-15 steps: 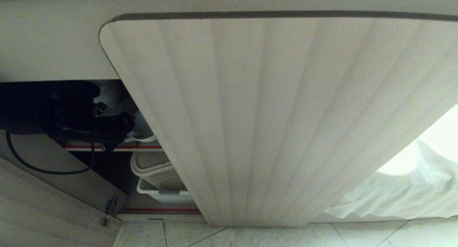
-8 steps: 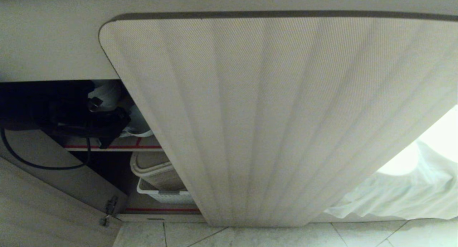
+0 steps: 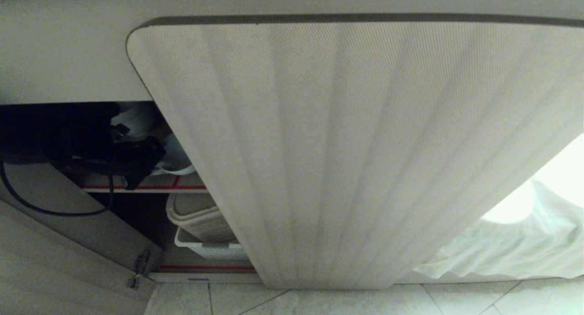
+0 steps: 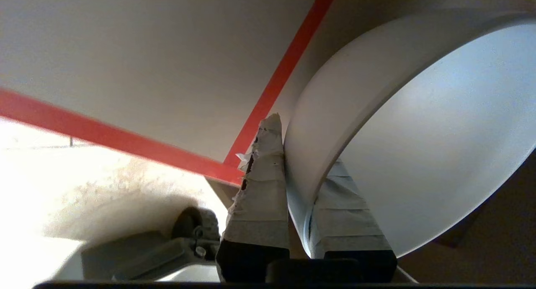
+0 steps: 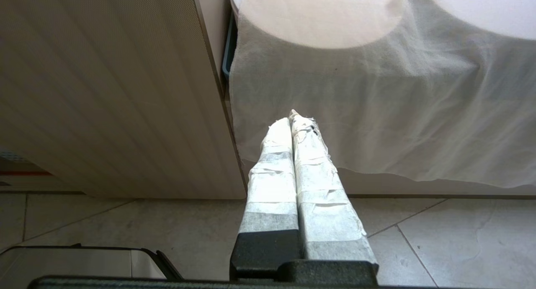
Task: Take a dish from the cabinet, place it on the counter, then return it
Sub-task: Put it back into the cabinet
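While the ribbed door (image 3: 365, 150) of the cabinet (image 3: 68, 59) hangs open across most of the head view, the left arm reaches level into the dark opening on the left, above the upper shelf (image 3: 187, 186) edged in red tape. The left gripper (image 3: 153, 157) sits at the end of that arm, just over the shelf's front edge, with its black cable (image 3: 54, 210) looping down beneath it. In the left wrist view its two tape-wrapped fingers (image 4: 261, 184) are pinched close together on the rim of the dish (image 4: 439, 146), one finger against the outer wall and the other inside the bowl. The dish stands tilted on edge in the grip, its hollow turned to one side, with the shelf's red tape strip (image 4: 289, 67) running just behind it. From the head camera only a white curve of the dish (image 3: 175, 162) shows beyond the gripper, over the upper shelf and inside the cabinet.

On the shelf below sit a beige lidded container (image 3: 200, 217) and a white basket (image 3: 207, 249) under it.

The right gripper (image 5: 295, 125) hangs parked low outside the cabinet, pointing toward a draped white cloth (image 5: 377, 113), tiled floor (image 5: 418, 238) beneath it, its taped fingers pressed together and holding nothing.
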Motion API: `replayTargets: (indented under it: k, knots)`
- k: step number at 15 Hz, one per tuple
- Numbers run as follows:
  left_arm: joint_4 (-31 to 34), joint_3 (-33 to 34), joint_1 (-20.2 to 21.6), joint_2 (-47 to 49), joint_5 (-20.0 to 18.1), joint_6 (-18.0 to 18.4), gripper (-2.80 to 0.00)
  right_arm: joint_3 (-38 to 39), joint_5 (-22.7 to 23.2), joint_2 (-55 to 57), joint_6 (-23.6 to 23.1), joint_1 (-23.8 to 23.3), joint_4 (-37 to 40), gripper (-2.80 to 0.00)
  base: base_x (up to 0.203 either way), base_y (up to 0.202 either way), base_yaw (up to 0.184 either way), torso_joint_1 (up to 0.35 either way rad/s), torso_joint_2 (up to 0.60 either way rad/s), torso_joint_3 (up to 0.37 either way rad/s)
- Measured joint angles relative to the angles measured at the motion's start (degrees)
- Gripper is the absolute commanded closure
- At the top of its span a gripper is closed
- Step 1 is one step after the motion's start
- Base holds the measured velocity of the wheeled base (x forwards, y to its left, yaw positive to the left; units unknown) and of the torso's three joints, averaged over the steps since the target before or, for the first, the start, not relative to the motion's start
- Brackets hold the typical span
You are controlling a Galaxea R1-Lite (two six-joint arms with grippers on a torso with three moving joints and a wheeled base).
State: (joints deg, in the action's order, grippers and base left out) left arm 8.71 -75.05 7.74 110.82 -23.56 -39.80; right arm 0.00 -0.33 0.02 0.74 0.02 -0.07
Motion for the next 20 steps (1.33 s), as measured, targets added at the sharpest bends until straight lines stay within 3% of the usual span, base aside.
replayTargets:
  k: [8, 20]
  knots:
    - [4.71, -5.28, -0.2, 1.68, -0.05, -0.02, 0.0, 0.0, -0.02, 0.0, 0.0, 0.0, 0.02, 0.0, 0.0, 0.0, 0.0, 0.0, 0.0, 0.0]
    - [5.47, -3.79, -1.1, 1.8, 0.24, -0.55, 0.0, 0.0, -0.02, 0.0, -0.01, 0.0, 0.0, 0.0, 0.0, 0.0, 0.0, 0.0, 0.0, 0.0]
